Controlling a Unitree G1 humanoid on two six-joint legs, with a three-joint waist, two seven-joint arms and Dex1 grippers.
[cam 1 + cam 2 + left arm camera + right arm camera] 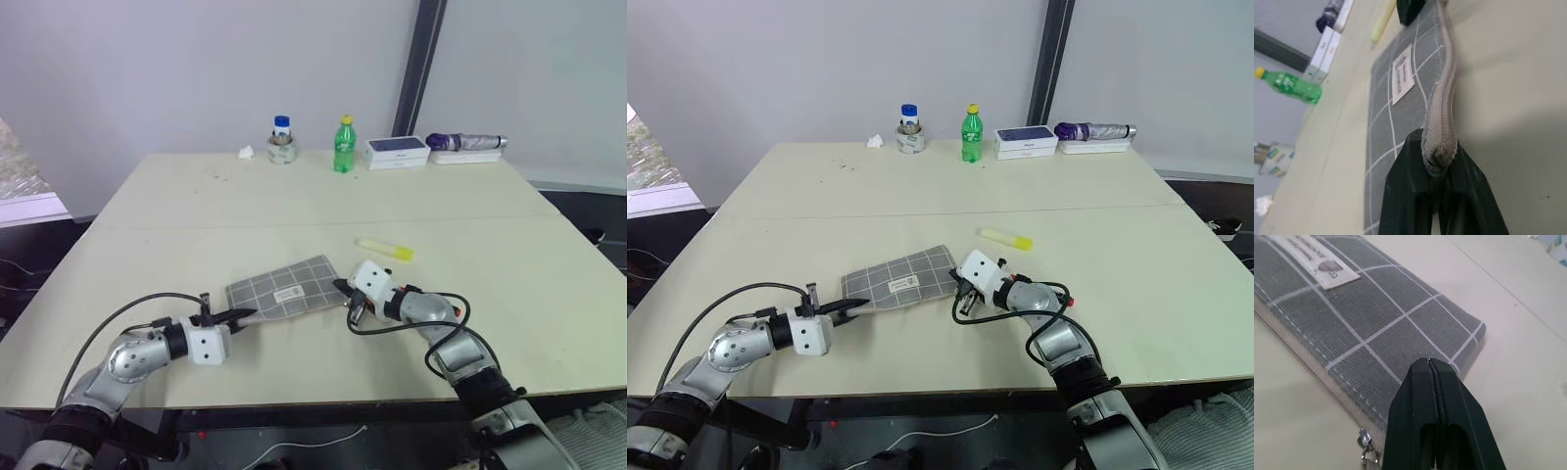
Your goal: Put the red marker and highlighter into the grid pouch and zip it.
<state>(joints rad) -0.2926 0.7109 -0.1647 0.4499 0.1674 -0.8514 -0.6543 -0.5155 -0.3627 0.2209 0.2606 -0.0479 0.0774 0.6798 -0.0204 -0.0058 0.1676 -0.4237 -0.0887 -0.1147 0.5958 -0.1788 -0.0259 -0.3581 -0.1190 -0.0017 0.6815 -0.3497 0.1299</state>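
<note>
Pale grey walls and a dark upright post close off the far side of a broad cream table, which has a seam running across its middle. Along the far edge stand a green bottle, a blue-capped jar, a white box and a folded umbrella.

The grid pouch lies flat near my side, label up. My left gripper is clamped on the end of its zipper edge; my right gripper is closed with fingers pressed together, their tips over the pouch's other end by the silver pull — whether they pinch any fabric I cannot tell.

The highlighter lies on the bare tabletop just beyond my right gripper, apart from the pouch. The zipper's teeth are too fine to read as open or shut.
</note>
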